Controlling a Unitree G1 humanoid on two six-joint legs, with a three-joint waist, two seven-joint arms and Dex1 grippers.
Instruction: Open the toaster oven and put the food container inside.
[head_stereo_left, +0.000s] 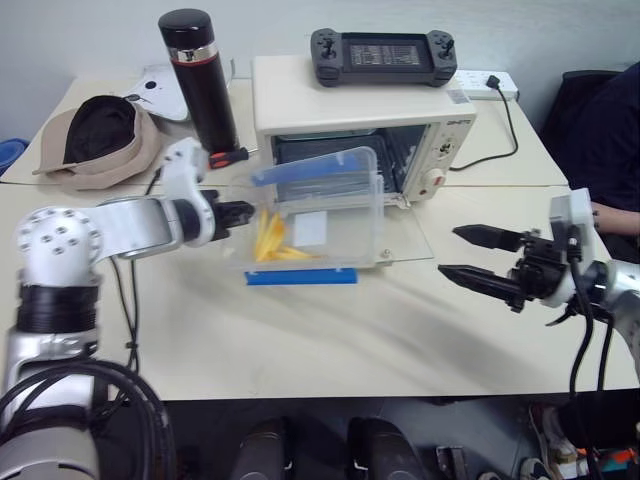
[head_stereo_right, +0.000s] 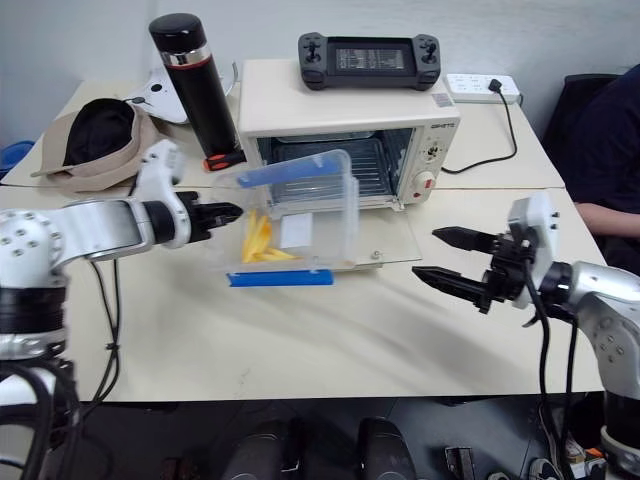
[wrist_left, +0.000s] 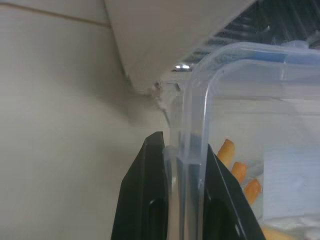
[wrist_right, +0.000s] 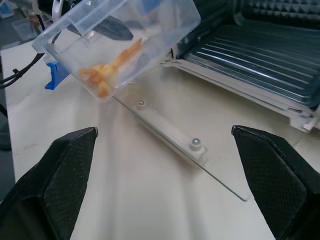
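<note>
The cream-white toaster oven (head_stereo_left: 300, 100) stands at the back of the table. Its glass door (head_stereo_left: 412, 238) is dropped flat and the wire rack (wrist_right: 250, 47) is exposed. In front of the opening, over the door, the clear food container (head_stereo_left: 330, 215) hangs tilted, with yellow-orange strips (head_stereo_left: 268, 240) and a white label inside and a blue clip (head_stereo_left: 300, 277) at its lower edge. My left gripper (head_stereo_left: 240, 212) is shut on the container's left rim (wrist_left: 186, 150). To the right of the door, apart from it, my right gripper (head_stereo_left: 448, 251) stands open and holds nothing.
A black flask (head_stereo_left: 198, 75) and a tan hat (head_stereo_left: 100, 140) sit left of the oven. A black game controller (head_stereo_left: 383, 55) lies on the oven's top. A power strip (head_stereo_left: 487, 83) and its cable lie behind at the right. A person in dark clothing (head_stereo_left: 610, 130) sits at the far right.
</note>
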